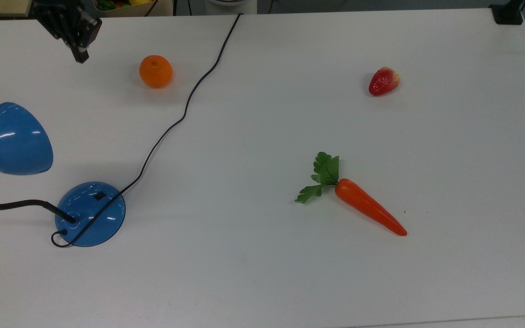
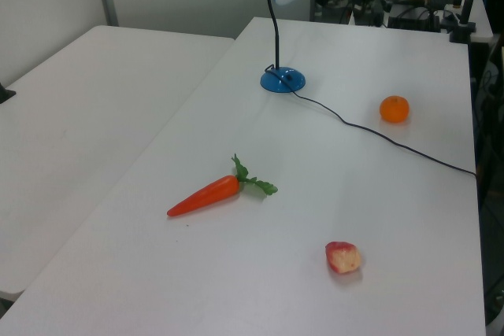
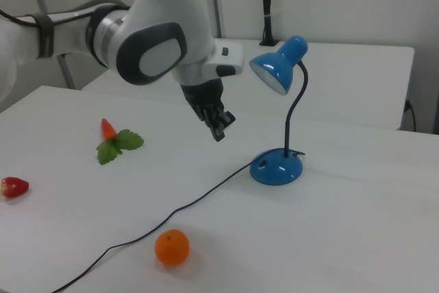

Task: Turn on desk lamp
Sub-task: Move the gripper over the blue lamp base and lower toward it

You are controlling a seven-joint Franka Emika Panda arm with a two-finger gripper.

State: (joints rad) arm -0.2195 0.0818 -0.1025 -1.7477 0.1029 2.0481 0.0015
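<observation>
The desk lamp stands at the top view's left: glossy blue shade (image 1: 12, 141), black gooseneck (image 1: 12, 205), round blue base (image 1: 90, 214) with a small black switch (image 1: 100, 196). Its lamp shows no glow. A thin black cord (image 1: 185, 109) runs from the base to the table's far edge. My gripper (image 1: 81, 57) hangs over the table's upper left corner, above and well apart from the base, fingers pressed together and holding nothing. In the right view the gripper (image 3: 219, 130) hovers left of the lamp base (image 3: 276, 167), below the shade (image 3: 278, 70). The left view shows the base (image 2: 283, 79) at the far end.
An orange (image 1: 155, 71) lies right of the gripper, close to the cord. A strawberry (image 1: 383, 81) sits at the top view's upper right and a carrot (image 1: 369, 212) with green leaves right of centre. The white table (image 1: 253, 273) is bare in front.
</observation>
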